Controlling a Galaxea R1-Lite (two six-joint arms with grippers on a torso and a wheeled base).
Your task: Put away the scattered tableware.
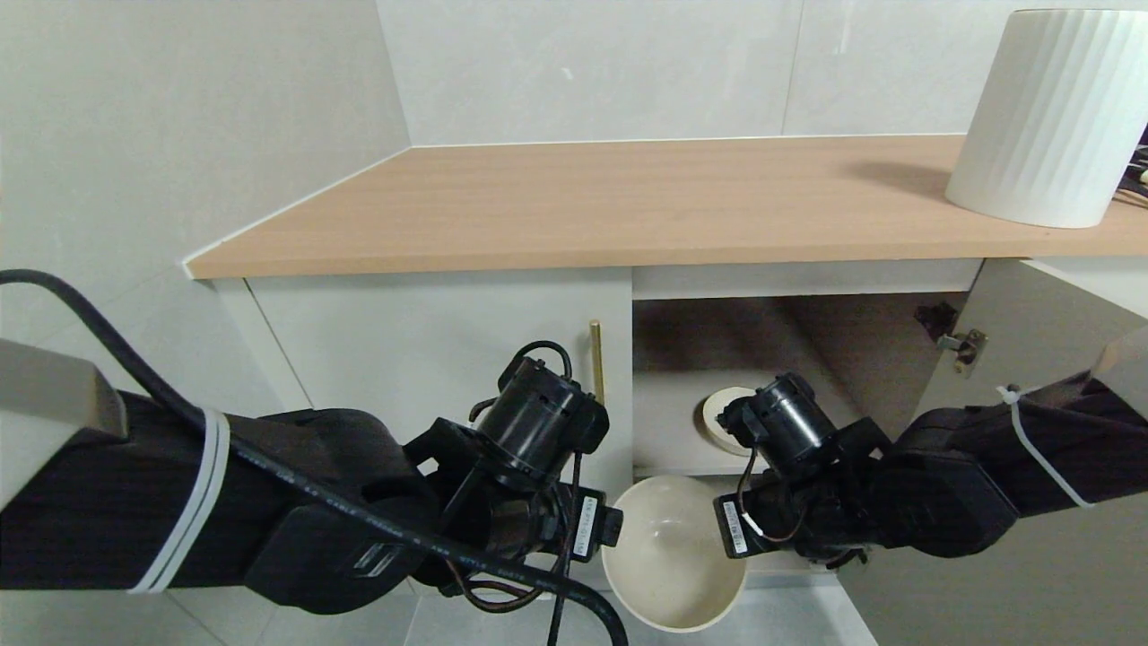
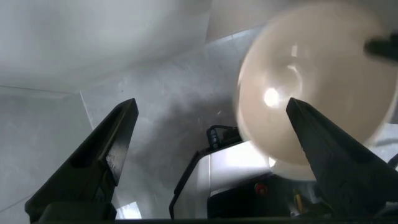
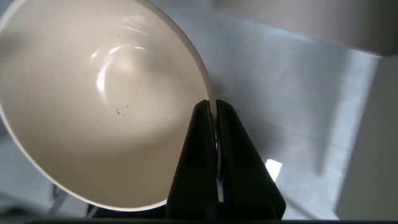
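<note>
One bowl point(image 1: 673, 556), one plate point(image 1: 722, 408)

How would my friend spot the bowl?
Find the long wooden countertop, then the open cabinet under it. Just in front of that opening, the right gripper pinches the rim of a deep cream bowl. Unlike the small white dish lying inside the cabinet, it hangs in the air.

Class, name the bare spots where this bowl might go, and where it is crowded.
Bare: the wooden countertop from the wall corner to the white ribbed container; also the cabinet shelf left of the white dish. Crowded: before that shelf, where left gripper and right gripper flank the bowl.
</note>
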